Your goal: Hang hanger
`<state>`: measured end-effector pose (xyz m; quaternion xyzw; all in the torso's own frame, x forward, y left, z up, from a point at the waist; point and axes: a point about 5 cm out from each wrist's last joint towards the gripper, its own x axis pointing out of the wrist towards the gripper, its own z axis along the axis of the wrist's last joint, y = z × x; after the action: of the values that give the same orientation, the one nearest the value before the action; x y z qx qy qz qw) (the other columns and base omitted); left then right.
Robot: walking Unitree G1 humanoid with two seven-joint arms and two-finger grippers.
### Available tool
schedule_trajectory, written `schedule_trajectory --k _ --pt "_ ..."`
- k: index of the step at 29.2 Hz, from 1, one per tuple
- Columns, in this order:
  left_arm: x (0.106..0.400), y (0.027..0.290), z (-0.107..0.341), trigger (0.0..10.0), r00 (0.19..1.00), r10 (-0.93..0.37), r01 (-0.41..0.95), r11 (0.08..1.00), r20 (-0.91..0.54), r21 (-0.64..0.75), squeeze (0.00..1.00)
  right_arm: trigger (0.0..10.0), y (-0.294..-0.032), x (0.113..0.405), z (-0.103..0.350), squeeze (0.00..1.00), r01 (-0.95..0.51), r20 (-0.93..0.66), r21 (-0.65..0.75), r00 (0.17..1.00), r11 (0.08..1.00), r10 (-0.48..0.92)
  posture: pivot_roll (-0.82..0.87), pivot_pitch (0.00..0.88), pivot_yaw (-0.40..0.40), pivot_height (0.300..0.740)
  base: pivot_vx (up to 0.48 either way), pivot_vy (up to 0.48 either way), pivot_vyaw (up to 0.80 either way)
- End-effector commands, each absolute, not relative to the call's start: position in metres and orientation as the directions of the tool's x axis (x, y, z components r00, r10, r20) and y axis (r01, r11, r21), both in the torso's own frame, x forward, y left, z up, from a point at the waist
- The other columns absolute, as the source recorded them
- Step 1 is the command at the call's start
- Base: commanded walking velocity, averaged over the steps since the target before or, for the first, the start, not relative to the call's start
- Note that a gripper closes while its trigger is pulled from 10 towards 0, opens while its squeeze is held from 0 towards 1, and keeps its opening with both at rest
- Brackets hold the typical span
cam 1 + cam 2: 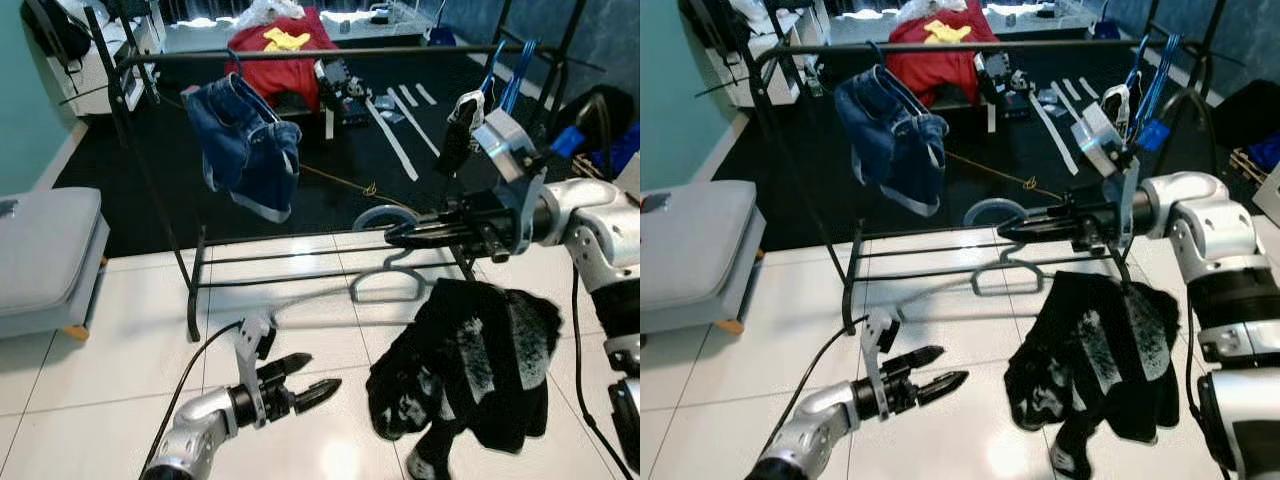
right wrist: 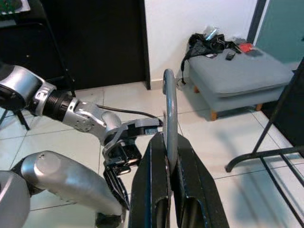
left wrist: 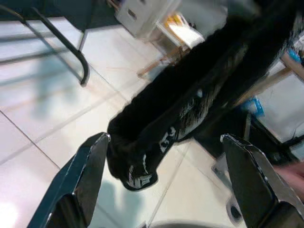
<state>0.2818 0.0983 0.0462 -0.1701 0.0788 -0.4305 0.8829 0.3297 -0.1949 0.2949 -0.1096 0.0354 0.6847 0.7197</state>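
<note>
White floor tiles meet a black clothes rack [image 1: 300,52]. Right pincer [image 1: 400,235] grips the grey hanger [image 1: 385,215] by its hook, a black garment [image 1: 465,365] dangling beneath. Above it, the rail awaits; hanging is not yet done. Left pincer [image 1: 305,385] gapes wide, empty.

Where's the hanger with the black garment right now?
The hanger is pinched in the right gripper, in front of the clothes rack, right of the hanging jeans; the black garment dangles below it.
</note>
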Motion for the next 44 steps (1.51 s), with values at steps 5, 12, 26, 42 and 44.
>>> schedule_trajectory --k 5,12,26,42,44 --pt "0.295 0.113 0.064 10.0 0.72 -0.674 0.678 0.634 0.164 -0.373 0.0 0.0 -0.198 0.326 0.305 0.0 -0.989 -0.178 -0.142 0.062 0.036 0.982 0.0 0.131 0.024 0.74 0.0 0.0 0.0" --pt "0.315 0.132 0.091 10.0 0.778 -0.563 0.628 0.698 0.278 -0.344 0.0 0.0 -0.201 0.324 0.303 0.0 -0.99 -0.17 -0.136 0.066 0.043 0.983 -0.01 0.113 0.037 0.74 0.0 0.0 0.0" --pt "0.301 0.148 0.08 10.0 0.727 -0.65 0.687 0.69 0.221 -0.228 0.0 0.0 -0.229 0.333 0.3 0.0 -0.95 -0.179 -0.23 0.256 0.213 0.95 -0.01 0.088 0.043 0.74 0.0 0.0 0.0" --pt "0.293 0.138 0.055 10.0 0.679 -0.732 0.72 0.65 0.056 -0.242 0.0 0.0 -0.231 0.335 0.322 0.0 -0.95 -0.092 -0.218 0.248 0.224 0.964 -0.02 0.098 0.039 0.74 0.0 0.0 0.0" --pt "0.296 0.136 0.055 10.0 0.7 -0.711 0.697 0.656 0.074 -0.29 0.33 0.0 -0.229 0.333 0.325 0.0 -0.961 -0.094 -0.198 0.214 0.193 0.972 -0.02 0.102 0.036 0.74 0.0 0.0 0.0"
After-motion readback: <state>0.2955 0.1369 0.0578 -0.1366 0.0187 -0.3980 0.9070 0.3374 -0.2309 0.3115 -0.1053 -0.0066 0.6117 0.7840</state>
